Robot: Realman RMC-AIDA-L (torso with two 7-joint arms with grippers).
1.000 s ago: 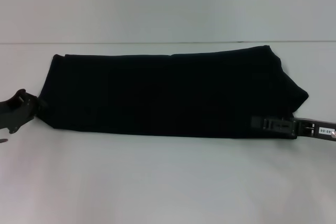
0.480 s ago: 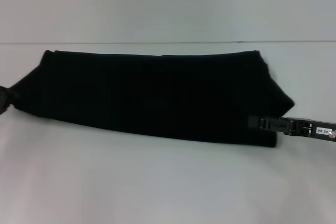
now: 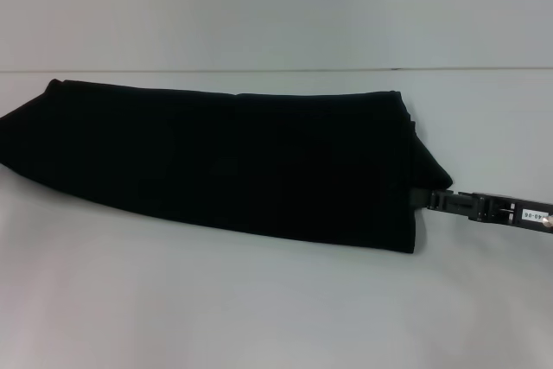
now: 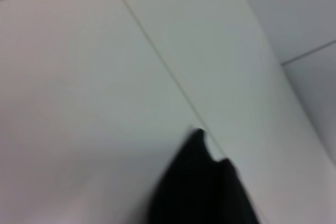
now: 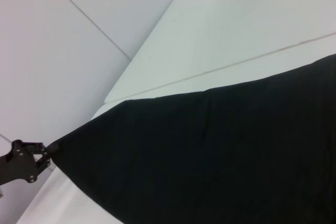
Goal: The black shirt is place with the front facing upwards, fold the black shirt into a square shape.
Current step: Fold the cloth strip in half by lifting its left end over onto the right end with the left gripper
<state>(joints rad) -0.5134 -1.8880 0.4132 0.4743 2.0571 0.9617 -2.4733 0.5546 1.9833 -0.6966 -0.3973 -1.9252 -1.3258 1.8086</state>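
Observation:
The black shirt lies as a long folded band across the white table, its left end running out of the head view. In the right wrist view the left gripper is shut on the shirt's far corner, which is drawn out to a point. The left wrist view shows only a tip of the shirt. My right gripper sits at the shirt's right edge, above the table. No lettering or label shows on the shirt.
A seam in the table runs behind the shirt, with more white table beyond it. Bare table surface lies in front of the shirt and to its right, around the right arm.
The shirt has slid to the left, with its left end pulled out of the head view along with the left gripper. The right gripper has stayed nearly in place, now at the shirt's edge.

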